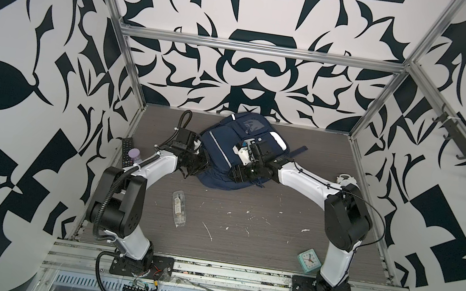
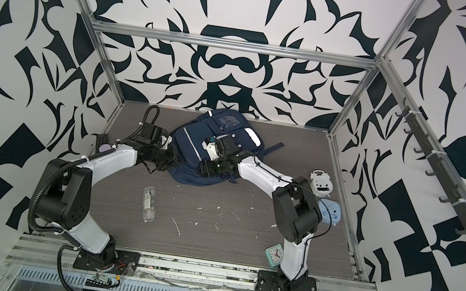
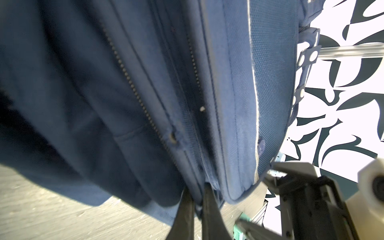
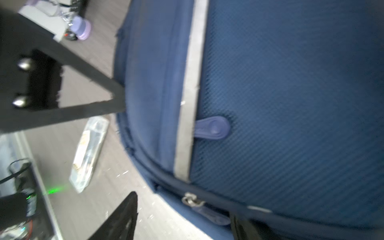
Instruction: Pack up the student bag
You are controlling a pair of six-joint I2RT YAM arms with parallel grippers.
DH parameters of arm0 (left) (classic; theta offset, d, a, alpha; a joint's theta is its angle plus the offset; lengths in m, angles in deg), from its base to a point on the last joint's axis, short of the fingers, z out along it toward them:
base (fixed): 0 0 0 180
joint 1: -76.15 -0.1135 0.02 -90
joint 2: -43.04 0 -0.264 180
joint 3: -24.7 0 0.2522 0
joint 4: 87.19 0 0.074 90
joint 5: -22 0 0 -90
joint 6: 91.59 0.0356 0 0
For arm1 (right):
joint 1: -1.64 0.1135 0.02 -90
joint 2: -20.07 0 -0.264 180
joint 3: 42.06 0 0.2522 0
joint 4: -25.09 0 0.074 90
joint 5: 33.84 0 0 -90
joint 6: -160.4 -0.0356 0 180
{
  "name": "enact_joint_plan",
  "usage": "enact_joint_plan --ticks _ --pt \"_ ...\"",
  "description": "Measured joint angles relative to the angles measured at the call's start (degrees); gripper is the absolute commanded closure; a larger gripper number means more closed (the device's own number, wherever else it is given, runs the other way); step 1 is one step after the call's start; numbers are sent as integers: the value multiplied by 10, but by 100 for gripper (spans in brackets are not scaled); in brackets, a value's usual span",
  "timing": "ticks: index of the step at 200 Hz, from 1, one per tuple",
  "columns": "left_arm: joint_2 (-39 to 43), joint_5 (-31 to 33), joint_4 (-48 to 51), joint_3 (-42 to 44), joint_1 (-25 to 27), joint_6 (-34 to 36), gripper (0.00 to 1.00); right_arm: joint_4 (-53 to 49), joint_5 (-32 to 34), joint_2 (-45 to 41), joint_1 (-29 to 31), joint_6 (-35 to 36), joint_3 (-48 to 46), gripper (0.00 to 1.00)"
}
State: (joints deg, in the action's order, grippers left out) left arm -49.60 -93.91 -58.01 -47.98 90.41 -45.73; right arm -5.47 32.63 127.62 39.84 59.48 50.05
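The student bag (image 1: 220, 147) (image 2: 191, 146), navy with grey reflective strips, lies at the back middle of the table in both top views. My left gripper (image 1: 195, 161) (image 3: 197, 204) is at its left edge, shut on a fold of the bag's fabric by a zipper seam. My right gripper (image 1: 238, 174) (image 4: 185, 216) hangs open over the bag's near side. One of its fingers (image 4: 124, 209) is over the table, and the other is over the bag. A metal zipper slider (image 4: 192, 200) with a blue pull lies between them, untouched. A second blue pull tab (image 4: 212, 128) rests on the front pocket.
A clear plastic case (image 1: 178, 208) (image 4: 89, 153) lies on the table in front of the bag. A mint alarm clock (image 1: 309, 259) sits by the right arm's base. A remote (image 1: 125, 149) and a purple-capped bottle (image 1: 134, 155) are at the left wall, and a white gadget (image 2: 320, 183) and a pale blue item (image 2: 329, 212) at the right.
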Motion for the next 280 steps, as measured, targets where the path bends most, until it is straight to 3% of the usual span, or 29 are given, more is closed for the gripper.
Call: enact_joint_plan --ticks 29,61,78,142,187,280 --pt "0 -1 0 0 0 0 100 -16 -48 -35 11 2 -41 40" --pt "0 -1 0 0 0 0 100 -39 -54 -75 20 5 -72 42" --pt "0 -1 0 -1 0 0 100 -45 -30 -94 19 2 -77 43" --pt "0 -1 0 -1 2 -5 100 -26 108 -99 19 -58 -70 65" --pt "0 0 0 -1 9 -6 100 -25 160 -47 30 -72 -23 65" --pt "0 1 -1 -1 11 -7 100 -29 205 -4 61 -76 19 59"
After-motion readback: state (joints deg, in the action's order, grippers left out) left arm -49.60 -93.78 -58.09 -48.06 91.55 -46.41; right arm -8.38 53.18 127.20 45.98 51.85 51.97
